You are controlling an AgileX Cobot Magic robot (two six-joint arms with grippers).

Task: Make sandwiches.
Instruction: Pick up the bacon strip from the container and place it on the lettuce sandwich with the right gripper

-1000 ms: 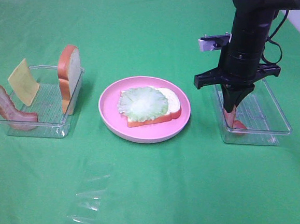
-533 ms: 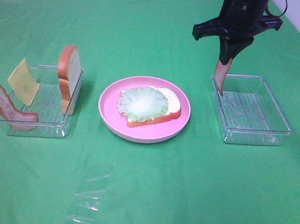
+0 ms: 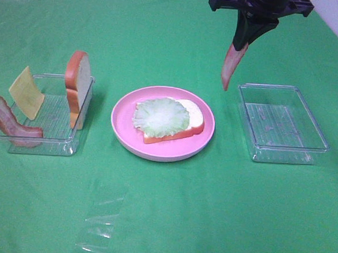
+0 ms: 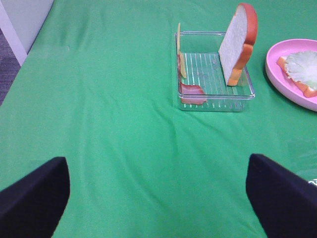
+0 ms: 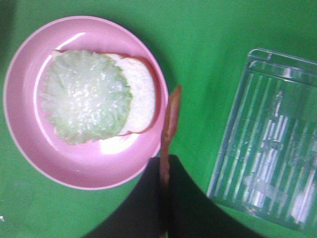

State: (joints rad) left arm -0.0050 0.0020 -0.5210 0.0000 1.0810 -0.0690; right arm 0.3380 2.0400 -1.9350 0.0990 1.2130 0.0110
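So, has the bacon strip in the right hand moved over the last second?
Yes. The bacon strip has lifted out of the right tray and hangs higher, between it and the pink plate, in the right hand.

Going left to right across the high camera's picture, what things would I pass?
lying bacon strip → upright bread slice → pink plate bearing lettuce-topped bread → hanging bacon strip → clear tray
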